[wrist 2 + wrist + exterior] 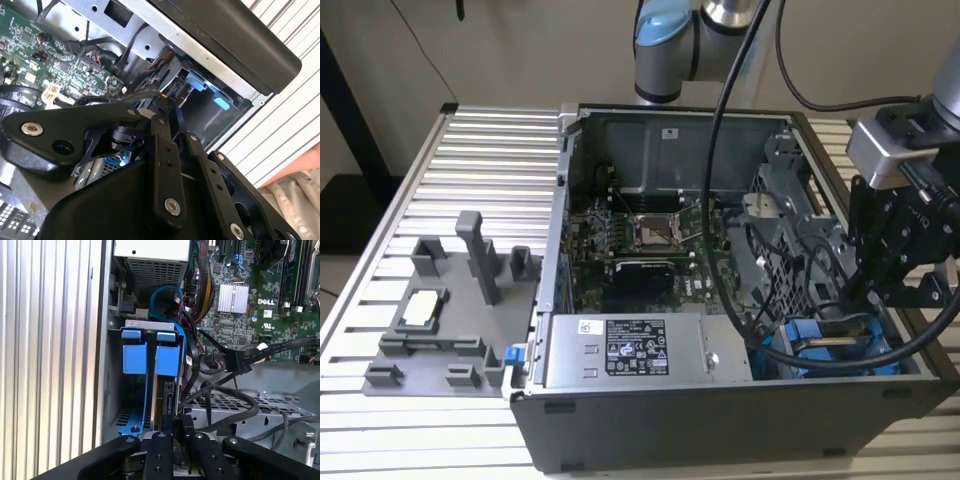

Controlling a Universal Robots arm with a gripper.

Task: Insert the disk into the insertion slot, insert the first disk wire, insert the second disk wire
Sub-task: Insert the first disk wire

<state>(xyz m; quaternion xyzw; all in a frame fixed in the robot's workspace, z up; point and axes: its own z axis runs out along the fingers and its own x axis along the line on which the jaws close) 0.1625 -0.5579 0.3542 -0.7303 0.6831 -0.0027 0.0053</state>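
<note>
The disk (167,360), in its blue carrier, stands inside the insertion slot (150,324) of the grey drive cage, at the case's front corner on the exterior view's right (835,345). My gripper (181,422) hangs over that corner (850,298). Its fingers come together at a black wire plug (170,392) that sits against the disk's end. In the second wrist view the fingertips (165,100) meet just short of the carrier's blue tabs (195,82). Black cables (235,405) loop from the plug area across the perforated cage.
The open tower holds a green motherboard (650,240), a silver labelled power-supply box (630,350) and a blue cable loop (165,290). A grey fixture (450,310) stands on the slatted table (490,150) at the exterior view's left. The case wall (102,340) runs close beside the slot.
</note>
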